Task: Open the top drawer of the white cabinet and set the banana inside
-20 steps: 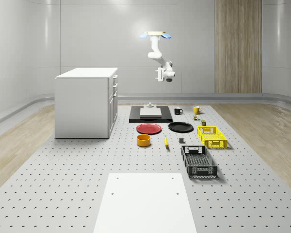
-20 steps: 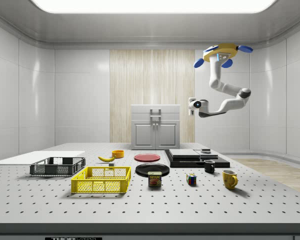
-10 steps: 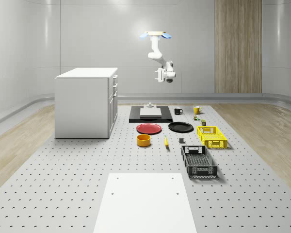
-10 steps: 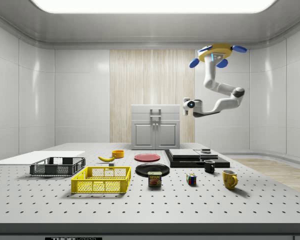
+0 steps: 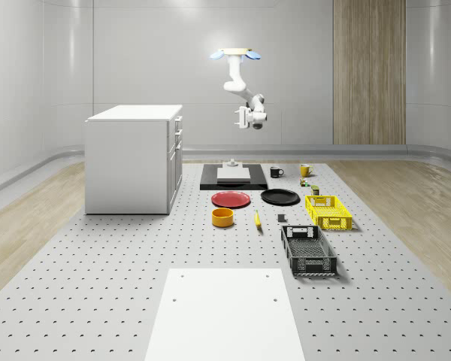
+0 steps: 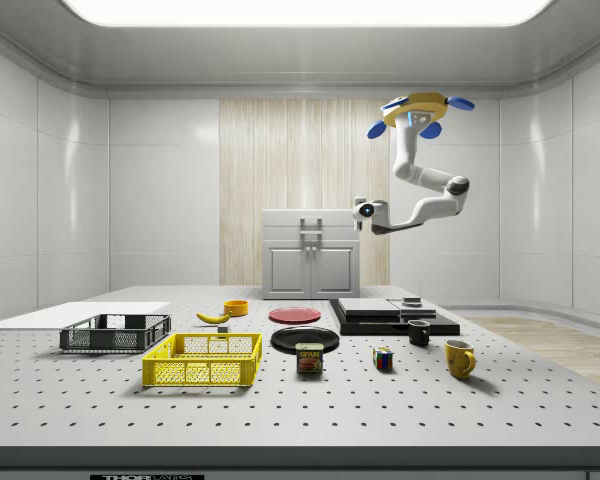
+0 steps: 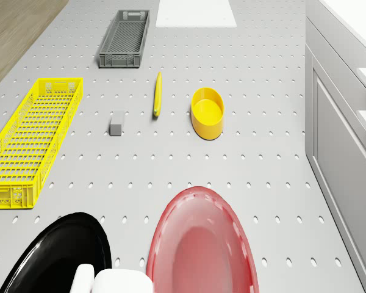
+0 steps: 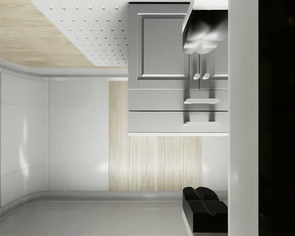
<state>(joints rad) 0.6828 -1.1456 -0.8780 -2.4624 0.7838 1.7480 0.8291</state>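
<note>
The white cabinet (image 5: 134, 159) stands at the whole-scene view's left, its drawers shut. The top drawer (image 6: 311, 223) has a bar handle (image 8: 201, 124). The banana (image 5: 257, 219) lies on the table between the orange bowl and the black crate, also seen as banana (image 7: 158, 93) and banana (image 6: 213, 317). The drone (image 5: 236, 54) hovers high over the red plate and the black slab. My gripper (image 5: 243, 118) hangs in the air at about the height of the cabinet top, well apart from it and turned toward its front. In the wrist view the fingers (image 8: 204, 32) stand wide apart, so the gripper (image 8: 204, 123) is open and empty.
On the table are a red plate (image 7: 201, 244), a black plate (image 7: 55, 256), a yellow bowl (image 7: 207, 112), a yellow crate (image 7: 30, 137), a dark crate (image 7: 125, 46) and a small grey block (image 7: 117, 122). A black slab (image 5: 233, 177), mugs and a can sit farther back.
The drone, arm and gripper have shifted toward the cabinet, to the left in both the whole-scene and side views. The things on the table have not moved.
</note>
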